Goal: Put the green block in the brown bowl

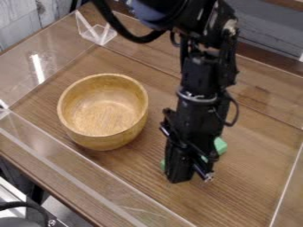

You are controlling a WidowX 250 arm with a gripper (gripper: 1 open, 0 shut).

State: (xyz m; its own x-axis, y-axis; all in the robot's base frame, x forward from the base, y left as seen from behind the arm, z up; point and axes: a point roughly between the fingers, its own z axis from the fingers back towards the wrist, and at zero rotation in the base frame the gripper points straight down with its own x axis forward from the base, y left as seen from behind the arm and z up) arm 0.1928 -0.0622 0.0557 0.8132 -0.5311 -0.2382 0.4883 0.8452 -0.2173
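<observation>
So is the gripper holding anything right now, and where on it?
Can't tell: the green block shows beside the gripper, which hides any place where it might be held.

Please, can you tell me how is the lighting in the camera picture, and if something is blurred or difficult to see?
In the camera view: pale glare on the wooden table near its front left edge; soft shading inside the brown bowl; the black gripper is so dark that its fingers merge together; the green block is partly hidden behind it; the whole picture looks soft, with little fine detail.

Brown wooden tabletop (104, 183); pale wall (38, 16) at upper left
</observation>
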